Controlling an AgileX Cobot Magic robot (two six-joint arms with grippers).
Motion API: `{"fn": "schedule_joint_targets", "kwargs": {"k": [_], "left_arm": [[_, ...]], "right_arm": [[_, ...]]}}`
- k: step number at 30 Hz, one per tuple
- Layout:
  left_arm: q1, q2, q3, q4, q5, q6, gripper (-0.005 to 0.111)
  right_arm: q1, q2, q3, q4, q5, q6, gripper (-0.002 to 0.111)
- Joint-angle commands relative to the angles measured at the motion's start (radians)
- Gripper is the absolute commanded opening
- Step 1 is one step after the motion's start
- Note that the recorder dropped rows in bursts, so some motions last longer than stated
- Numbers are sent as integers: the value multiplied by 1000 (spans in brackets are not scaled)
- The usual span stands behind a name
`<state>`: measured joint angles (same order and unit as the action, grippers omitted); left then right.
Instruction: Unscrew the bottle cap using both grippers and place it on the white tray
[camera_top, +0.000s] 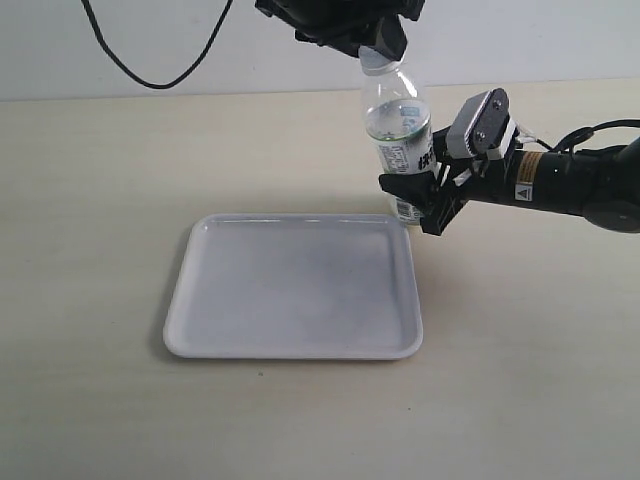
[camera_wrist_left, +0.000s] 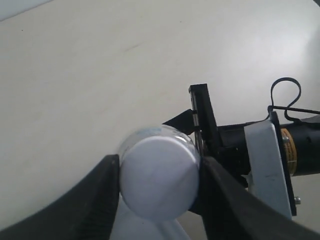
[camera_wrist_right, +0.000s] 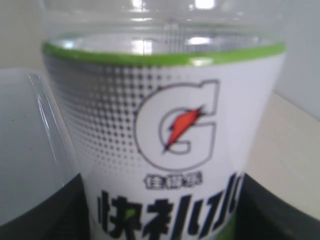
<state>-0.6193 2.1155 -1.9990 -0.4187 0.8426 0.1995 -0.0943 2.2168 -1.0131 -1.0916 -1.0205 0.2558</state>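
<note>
While fingers of the left gripper (camera_top: 379, 50) clamp the one bottle cap (camera_wrist_left: 159, 183), the right gripper (camera_top: 415, 200) holds the one bottle (camera_top: 397, 125) beside one white tray (camera_top: 296, 350).

We log a matte beige table (camera_top: 90, 200) filling most of the view. A pale wall (camera_top: 520, 40) runs along 12 o'clock. Lighting is even, shadows soft.

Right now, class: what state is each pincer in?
Left pincer: shut on the small round white plastic bottle cap.
Right pincer: shut on the clear plastic labelled bottle.
</note>
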Motion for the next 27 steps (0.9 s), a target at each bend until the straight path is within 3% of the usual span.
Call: {"fn": "schedule_joint_targets", "kwargs": {"k": [1, 4, 7, 14, 18, 27], "left_arm": [[-8, 2, -1, 34, 13, -86, 0], [-41, 2, -1, 216, 13, -263, 0], [-69, 2, -1, 297, 10, -360, 0], [-91, 0, -54, 313, 46, -544, 0], [-91, 2, -96, 366, 142, -735, 0], [-91, 2, -97, 357, 208, -1080, 0]], "right_arm": [[2, -2, -2, 13, -54, 2, 0], [2, -2, -2, 13, -54, 2, 0], [2, -2, -2, 13, -54, 2, 0], [2, -2, -2, 13, -54, 2, 0], [2, -2, -2, 13, -59, 2, 0], [2, -2, -2, 13, -59, 5, 0]]}}
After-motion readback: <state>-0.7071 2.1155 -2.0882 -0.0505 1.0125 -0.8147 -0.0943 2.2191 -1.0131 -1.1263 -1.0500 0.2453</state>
